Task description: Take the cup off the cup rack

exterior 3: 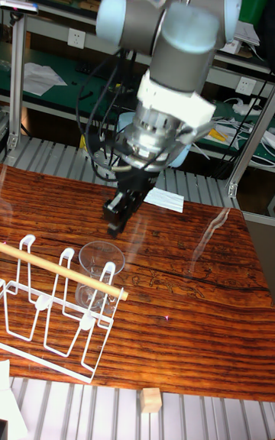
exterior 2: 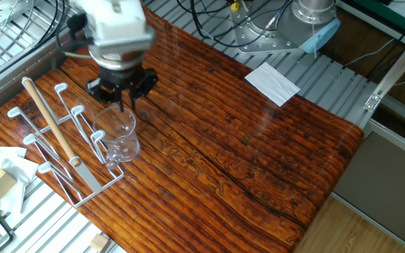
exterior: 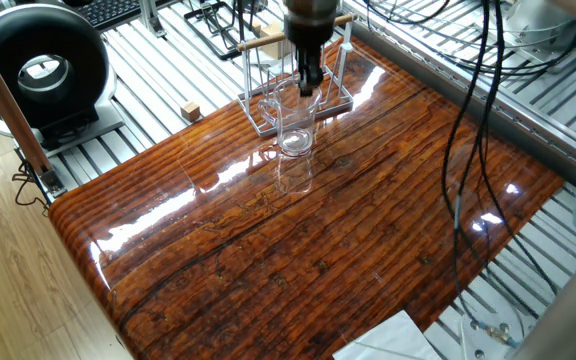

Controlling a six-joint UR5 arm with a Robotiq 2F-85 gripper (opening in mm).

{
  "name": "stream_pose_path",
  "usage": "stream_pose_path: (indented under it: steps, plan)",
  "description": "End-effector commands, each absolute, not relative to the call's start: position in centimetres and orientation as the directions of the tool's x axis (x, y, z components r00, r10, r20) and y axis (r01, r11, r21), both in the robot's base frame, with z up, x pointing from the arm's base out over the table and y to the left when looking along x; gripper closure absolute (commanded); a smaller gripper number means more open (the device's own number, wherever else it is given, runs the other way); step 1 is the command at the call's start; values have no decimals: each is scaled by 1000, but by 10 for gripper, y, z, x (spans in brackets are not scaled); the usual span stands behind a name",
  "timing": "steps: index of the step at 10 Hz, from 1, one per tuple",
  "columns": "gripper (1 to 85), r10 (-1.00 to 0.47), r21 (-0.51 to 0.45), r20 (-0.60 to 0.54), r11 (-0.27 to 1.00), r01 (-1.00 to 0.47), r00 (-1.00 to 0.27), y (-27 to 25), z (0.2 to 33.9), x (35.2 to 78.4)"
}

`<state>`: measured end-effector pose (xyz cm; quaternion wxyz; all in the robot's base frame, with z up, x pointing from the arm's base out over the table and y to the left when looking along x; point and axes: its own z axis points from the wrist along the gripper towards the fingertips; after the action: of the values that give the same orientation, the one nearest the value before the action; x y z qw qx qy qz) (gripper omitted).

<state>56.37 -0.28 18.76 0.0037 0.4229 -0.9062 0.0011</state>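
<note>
While the pincer [exterior 2: 120, 100] hangs in the air with nothing between its fingers, they are drawn close together. Below it and apart from it, the cup [exterior 2: 119, 135] stands upright, mouth up, on the tabletop [exterior 2: 259, 161]. The cup rack [exterior 2: 55, 140] sits just beside the cup, also below the pincer.
</note>
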Motion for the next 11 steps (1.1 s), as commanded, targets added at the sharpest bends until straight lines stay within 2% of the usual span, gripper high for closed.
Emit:
stream_pose_path:
  steps: [1, 3, 4, 6, 11]
  plan:
    - [843, -591, 89, 50, 806, -586, -805, 37, 228, 567]
    - [843, -508, 23, 79, 861, -507, -858, 47, 239, 581]
    - [843, -478, 8, 41, 878, -478, -877, 53, 239, 594]
    - [843, -429, 50, 13, 902, -428, -903, 74, 244, 607]
    - [843, -456, 23, -62, 888, -458, -888, 72, 241, 642]
